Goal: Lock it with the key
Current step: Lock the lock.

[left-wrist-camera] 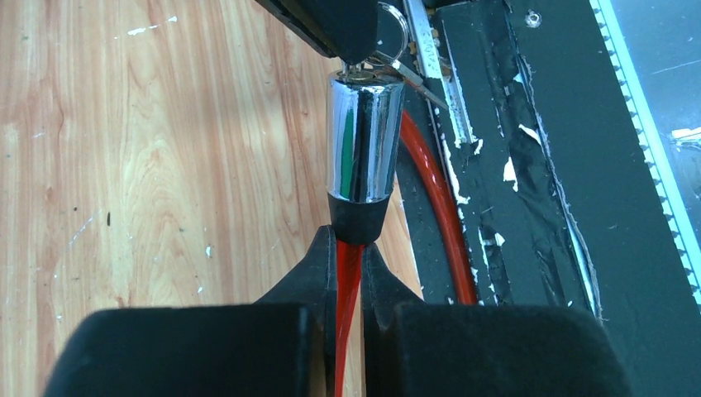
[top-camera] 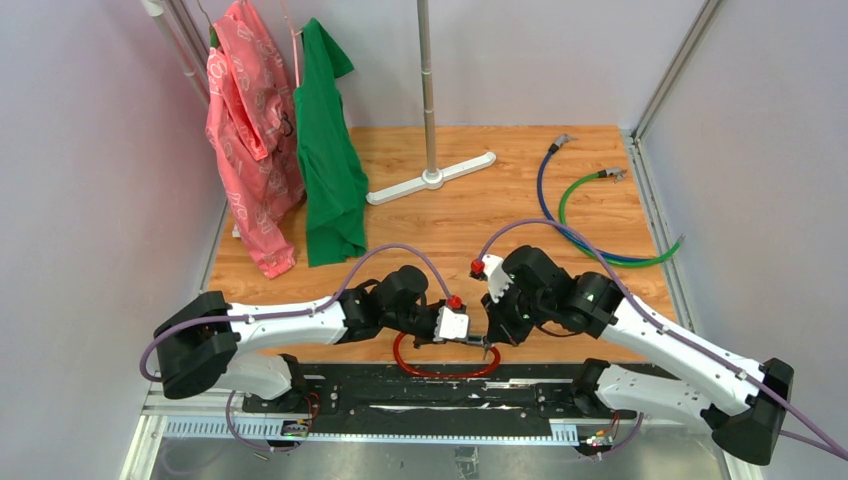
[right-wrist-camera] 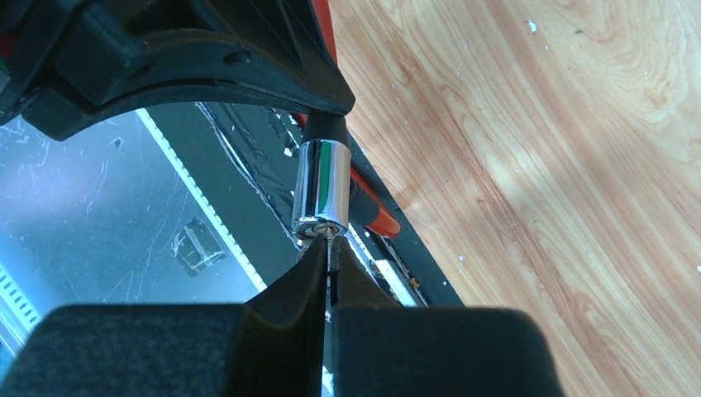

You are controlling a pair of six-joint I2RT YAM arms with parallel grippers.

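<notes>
Down at near tabletop (left-wrist-camera: 124, 165) edge: key (right-wrist-camera: 331, 242) stuck in chrome lock barrel (right-wrist-camera: 324, 194) face, right fingers (right-wrist-camera: 302, 281) pinched on it. left fingers (left-wrist-camera: 310, 277) clamped on red cable (left-wrist-camera: 438, 190) behind barrel. Key looks tiny, stiff, slippery; grab flat head, twist gently.

A green shirt (top-camera: 328, 160) hangs beside what looks like a pink jacket (top-camera: 245, 150).

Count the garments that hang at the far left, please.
2. A pink garment hangs at the far left corner; a green garment hangs just to its right. Another could be hidden behind them.
</notes>
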